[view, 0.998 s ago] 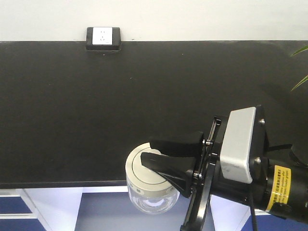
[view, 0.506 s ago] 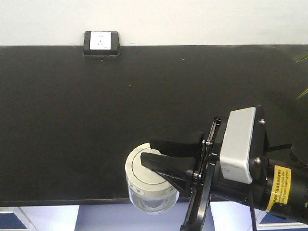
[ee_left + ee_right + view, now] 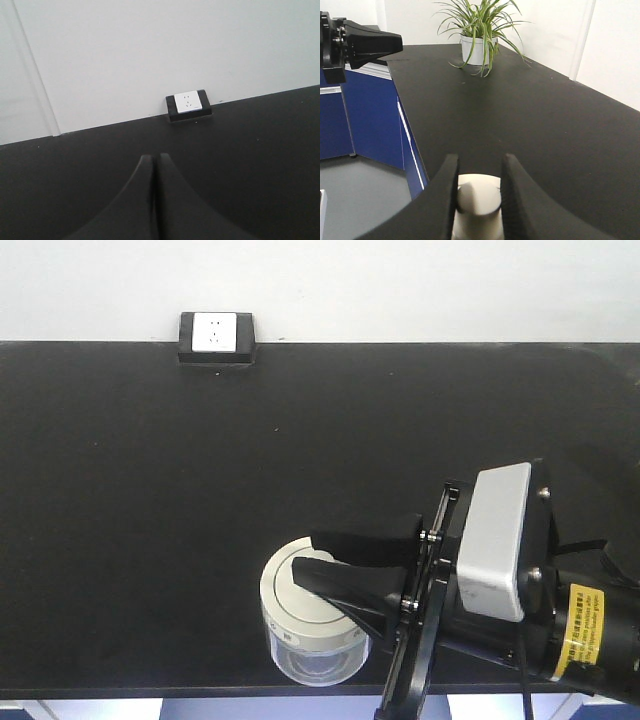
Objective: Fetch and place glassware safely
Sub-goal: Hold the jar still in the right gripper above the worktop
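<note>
At the near edge of the table (image 3: 150,490), the right end effector (image 3: 312,558) (image 3: 480,159) is closed down to a narrow gap on the central knob (image 3: 479,196) of the lid (image 3: 285,602), with one black finger touching the knob on each side. Beneath the lid sits the glass jar (image 3: 310,660), squat and clear; whether its base is on the table or just above it cannot be told. Small dark marks on the lid's rim are too small to read. One yellow label (image 3: 583,630) on the right arm carries black writing, also illegible. The left end effector (image 3: 155,200) is fully closed, its two fingers pressed together with nothing between them, above bare black table well apart from the jar. Count: one jar, one lid, two end effectors. Further out, one socket (image 3: 217,337) (image 3: 188,104), white-faced in a black housing, stands at the table's far edge against the white wall (image 3: 150,50). One plant (image 3: 480,22) in a white pot (image 3: 475,50) stands at the table's far end in the right wrist view. Blue cabinet fronts (image 3: 365,120) show below the table.
</note>
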{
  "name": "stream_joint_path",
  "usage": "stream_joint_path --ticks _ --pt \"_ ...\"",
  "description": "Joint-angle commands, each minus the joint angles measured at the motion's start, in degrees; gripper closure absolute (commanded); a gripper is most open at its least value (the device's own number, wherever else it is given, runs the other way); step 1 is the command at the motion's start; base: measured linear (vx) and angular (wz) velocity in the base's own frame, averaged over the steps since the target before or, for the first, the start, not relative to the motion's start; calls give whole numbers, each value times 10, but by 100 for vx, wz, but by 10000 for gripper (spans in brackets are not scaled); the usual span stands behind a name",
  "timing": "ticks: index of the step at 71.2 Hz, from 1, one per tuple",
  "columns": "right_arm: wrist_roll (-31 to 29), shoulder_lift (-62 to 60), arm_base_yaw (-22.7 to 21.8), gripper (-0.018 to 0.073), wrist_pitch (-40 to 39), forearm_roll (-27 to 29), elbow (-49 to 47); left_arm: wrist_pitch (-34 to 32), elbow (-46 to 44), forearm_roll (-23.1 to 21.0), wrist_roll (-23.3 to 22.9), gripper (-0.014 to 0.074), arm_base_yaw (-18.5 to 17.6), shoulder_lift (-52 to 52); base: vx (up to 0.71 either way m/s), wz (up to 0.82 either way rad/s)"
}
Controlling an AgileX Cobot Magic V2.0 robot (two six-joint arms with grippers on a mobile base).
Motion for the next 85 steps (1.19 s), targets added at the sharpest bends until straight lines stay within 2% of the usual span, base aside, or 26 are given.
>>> stream_joint_path --ticks 1,85 --pt "-3 -12 -2 563 -35 27 -17 -42 -16 -2 -5 603 -4 5 7 2" --pt "-3 -12 -2 563 -36 27 -17 -42 -16 -2 -5 603 -4 5 3 1"
